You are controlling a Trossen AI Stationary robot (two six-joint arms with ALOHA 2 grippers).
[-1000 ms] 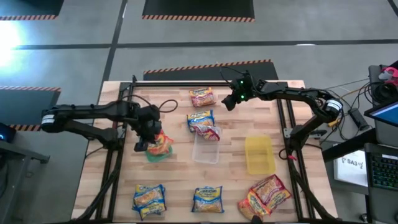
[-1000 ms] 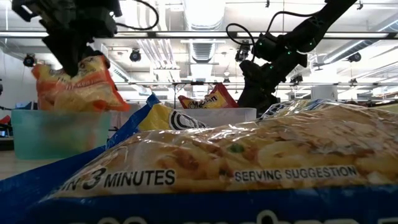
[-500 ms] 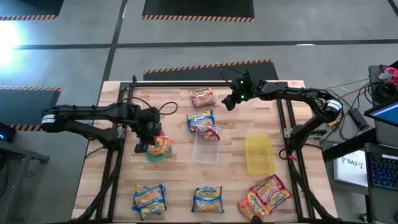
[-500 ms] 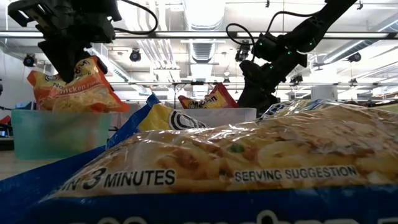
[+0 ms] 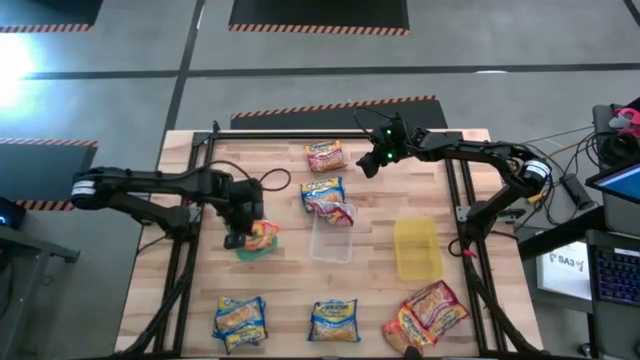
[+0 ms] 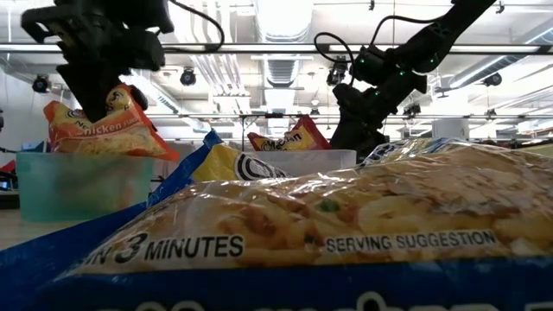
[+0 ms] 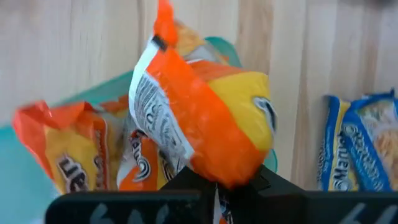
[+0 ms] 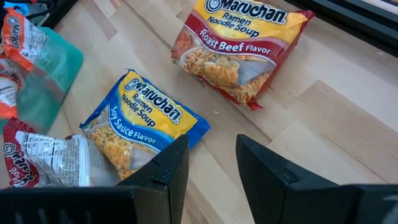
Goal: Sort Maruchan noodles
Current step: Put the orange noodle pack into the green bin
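Up close in my low view a blue packet point(image 6: 328, 233) fills the front. Behind it, my left gripper point(image 5: 237, 232) pinches an orange packet point(image 7: 211, 134) over the green bin point(image 6: 78, 186). I also see the right gripper point(image 5: 366, 164) farther back, empty, fingers parted, near a red packet point(image 8: 245, 43).

Three bins point(image 5: 333, 243); roughly a dozen noodle packets point(image 5: 324, 156), exact number unclear.
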